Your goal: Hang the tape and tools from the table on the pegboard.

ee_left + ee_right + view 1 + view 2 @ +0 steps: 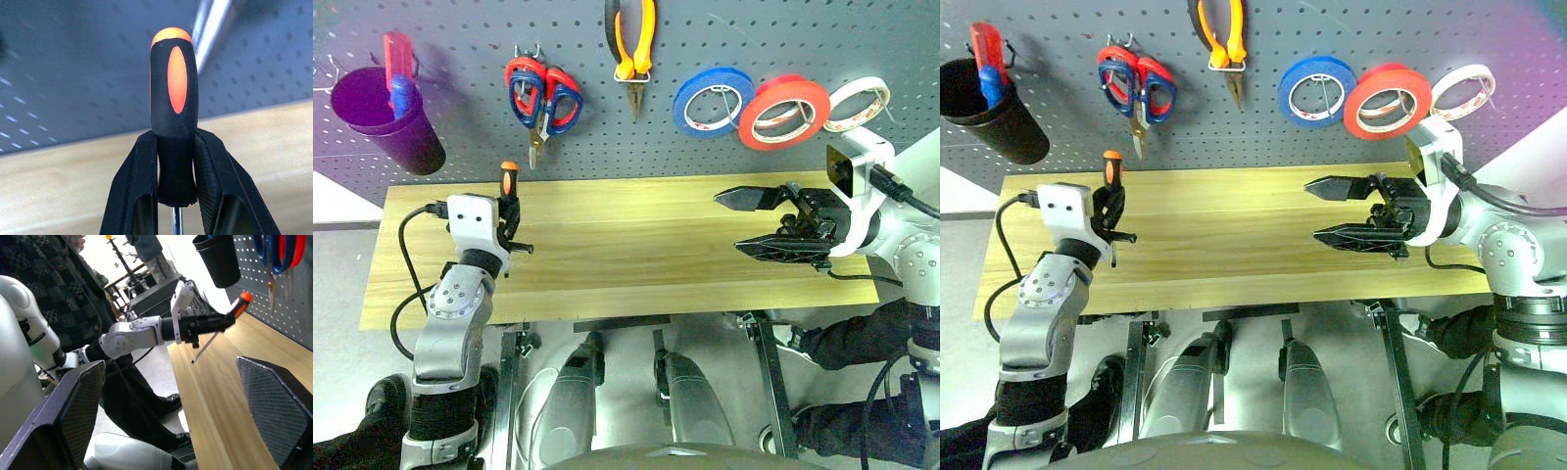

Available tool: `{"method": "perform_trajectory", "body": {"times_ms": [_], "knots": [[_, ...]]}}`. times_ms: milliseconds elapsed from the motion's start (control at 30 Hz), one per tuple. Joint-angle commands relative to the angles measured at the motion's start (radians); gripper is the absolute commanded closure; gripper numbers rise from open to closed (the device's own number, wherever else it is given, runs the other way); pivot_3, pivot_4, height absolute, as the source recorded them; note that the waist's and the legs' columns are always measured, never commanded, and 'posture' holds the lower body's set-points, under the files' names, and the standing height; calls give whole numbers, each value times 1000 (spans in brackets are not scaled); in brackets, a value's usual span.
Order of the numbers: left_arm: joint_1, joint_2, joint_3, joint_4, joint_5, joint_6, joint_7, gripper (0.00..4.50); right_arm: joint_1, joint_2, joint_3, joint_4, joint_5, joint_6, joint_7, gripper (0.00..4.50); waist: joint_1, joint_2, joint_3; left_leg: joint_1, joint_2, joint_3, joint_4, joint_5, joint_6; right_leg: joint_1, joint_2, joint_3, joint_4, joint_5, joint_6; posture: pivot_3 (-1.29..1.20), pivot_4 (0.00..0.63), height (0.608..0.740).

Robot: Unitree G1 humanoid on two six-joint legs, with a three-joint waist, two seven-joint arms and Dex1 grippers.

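My left gripper (512,223) is shut on the black-and-orange handle of the screwdriver (174,112), held above the left part of the table (626,255); its thin shaft (204,347) slants down below the fingers. My right gripper (732,223) hovers open over the table's right part, pointing left, with nothing between its fingers. On the pegboard (460,39) hang the red tape (784,111), the orange-handled pliers (630,49) and a bunch of scissors (544,98) with red and dark-blue handles.
A blue roll (712,101) and a whitish roll (858,102) hang on either side of the red tape. A dark cup (386,122) holding red and blue items hangs at the pegboard's left. A person in a dark checked coat (54,289) stands beyond the table's left end.
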Motion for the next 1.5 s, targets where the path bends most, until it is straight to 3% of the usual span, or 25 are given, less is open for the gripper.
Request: {"method": "perform_trajectory", "body": {"times_ms": [33, 567, 1500], "knots": [[1, 21, 35, -83, 9, -34, 4, 3845, -9, -4, -23, 14, -14, -36, 28, 0, 4, 0, -1, 0, 0, 0, 0, 0, 0, 0, 0, 0, 0, 0, 0, -13, 292, 740], [-126, 54, 3, -155, 23, -26, -3, 3845, -30, 25, -26, 55, -37, -57, 45, 0, 28, 0, -7, 0, -1, -1, 3, 1, -2, 1, -1, -5, 2, 1, 1, -10, 262, 740], [-443, 156, 53, -94, 32, 18, -24, 3845, -40, 126, -140, 42, 81, -52, -41, 0, 25, 0, -93, 1, -1, -1, 7, 2, -3, 2, -1, -10, 8, 1, 1, -26, 180, 740]]}}
